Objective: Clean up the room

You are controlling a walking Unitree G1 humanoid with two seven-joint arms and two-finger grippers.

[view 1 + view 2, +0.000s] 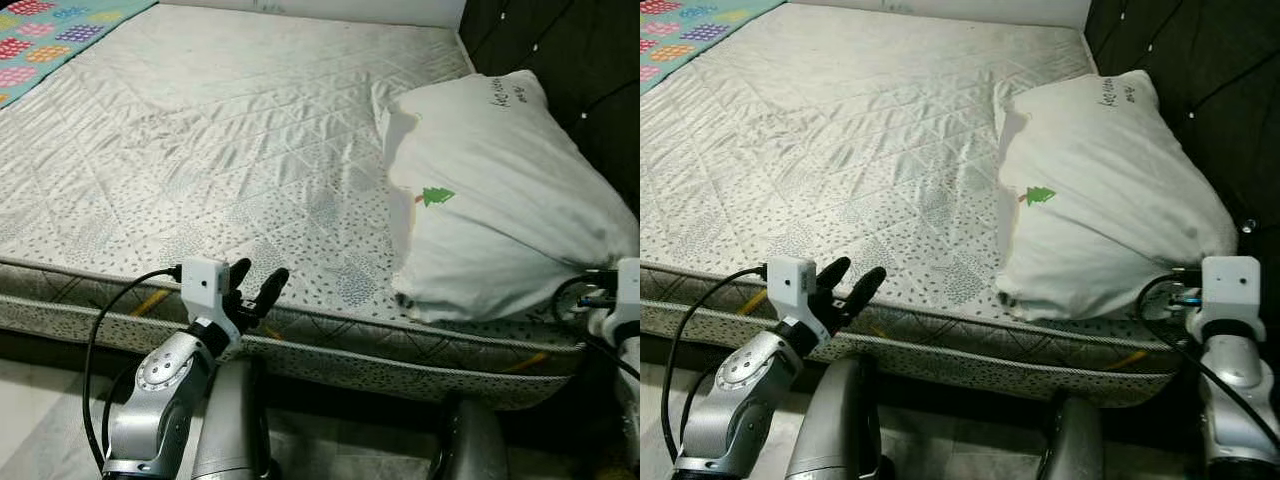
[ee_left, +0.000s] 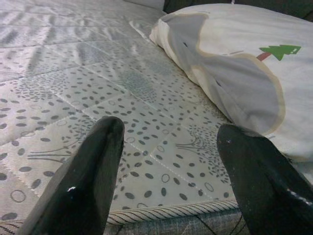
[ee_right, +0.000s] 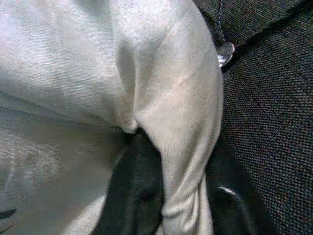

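A white pillow with a small green tree print lies at the right end of the bed, against the headboard. My right gripper is shut on the pillow's near right corner, and a fold of its fabric is pinched between the black fingers. That arm's wrist is at the mattress's front right corner. My left gripper hovers open just above the front edge of the mattress, left of the pillow and apart from it. It holds nothing.
A dark tufted headboard rises right behind the pillow. A colourful patterned blanket lies at the bed's far left corner. The mattress's front edge runs across in front of me, with pale floor below.
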